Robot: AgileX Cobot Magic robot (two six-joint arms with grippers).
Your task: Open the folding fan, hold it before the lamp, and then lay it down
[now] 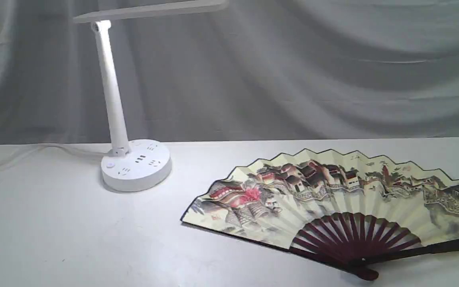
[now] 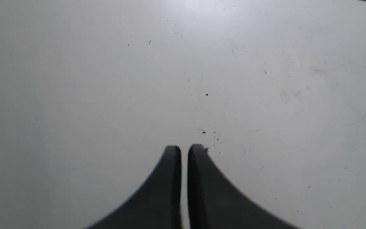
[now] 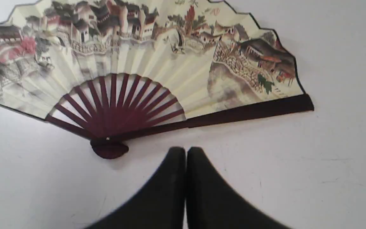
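The folding fan (image 1: 333,199) lies spread open and flat on the white table at the right of the exterior view, its painted cream leaf up and its maroon ribs meeting at a pivot by the front edge. The white lamp (image 1: 111,95) stands upright at the back left, apart from the fan. Neither arm shows in the exterior view. In the right wrist view the fan (image 3: 157,60) lies just beyond my right gripper (image 3: 186,149), which is shut and empty, a short way from the pivot. My left gripper (image 2: 184,148) is shut over bare table, holding nothing.
The lamp's round base (image 1: 135,165) carries sockets, and a white cable (image 1: 34,150) runs from it toward the left edge. A grey cloth backdrop (image 1: 293,71) hangs behind the table (image 1: 73,239). The fan's right end reaches the frame's right edge.
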